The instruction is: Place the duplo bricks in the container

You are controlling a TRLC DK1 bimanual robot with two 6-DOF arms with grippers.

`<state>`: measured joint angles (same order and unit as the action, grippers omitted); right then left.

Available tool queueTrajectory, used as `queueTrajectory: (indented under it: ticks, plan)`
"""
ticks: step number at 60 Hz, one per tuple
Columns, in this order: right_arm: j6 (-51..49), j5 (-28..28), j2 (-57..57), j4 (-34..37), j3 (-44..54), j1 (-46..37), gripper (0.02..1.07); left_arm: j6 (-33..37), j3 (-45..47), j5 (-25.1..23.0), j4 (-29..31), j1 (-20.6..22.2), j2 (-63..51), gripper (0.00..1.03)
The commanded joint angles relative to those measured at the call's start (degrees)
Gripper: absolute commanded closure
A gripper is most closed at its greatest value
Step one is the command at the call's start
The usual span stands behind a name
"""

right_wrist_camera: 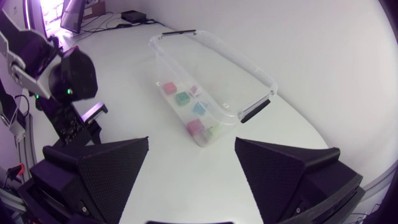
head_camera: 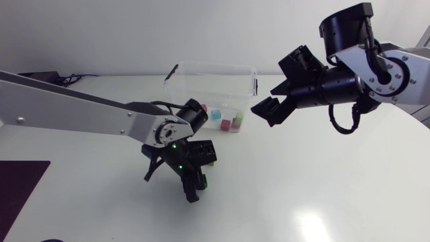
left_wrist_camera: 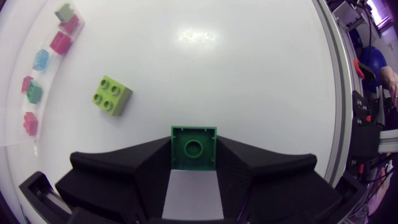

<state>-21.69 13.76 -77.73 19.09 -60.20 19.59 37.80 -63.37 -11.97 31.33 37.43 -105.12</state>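
A dark green duplo brick (left_wrist_camera: pixel 194 148) sits between the fingers of my left gripper (left_wrist_camera: pixel 194 171), which is shut on it low over the table. In the head view that gripper (head_camera: pixel 193 183) is in front of the clear container (head_camera: pixel 211 84), with the green brick (head_camera: pixel 201 180) just showing at its tips. A lime brick (left_wrist_camera: pixel 112 95) lies loose on the table ahead of the gripper, toward the container. Several pink, teal and blue bricks (right_wrist_camera: pixel 186 102) lie inside the container (right_wrist_camera: pixel 214 74). My right gripper (head_camera: pixel 269 109) hangs open and empty above the table by the container's right end.
The container's black-handled lid ends (head_camera: pixel 256 84) stand at its short sides. A dark mat (head_camera: pixel 20 188) covers the table's front left corner. My left arm (right_wrist_camera: pixel 65 78) shows beside the container in the right wrist view.
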Motion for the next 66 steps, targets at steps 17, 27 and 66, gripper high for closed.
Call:
queueTrajectory:
  ticks: [17,27,66]
  plan:
    - [-3.8,1.7,2.5,3.1,4.2,6.3,0.07,3.6,-15.3,-1.2,7.9,-10.2,10.4,0.72]
    - [-4.7,1.6,-0.9,4.2,4.1,10.0,0.07,2.3,-24.6,-2.7,5.8,-14.3,6.5,0.72]
    - [-5.1,0.4,-20.6,2.6,-4.0,14.9,0.07,-1.9,-47.2,-4.1,-1.1,-19.4,-14.1,0.71]
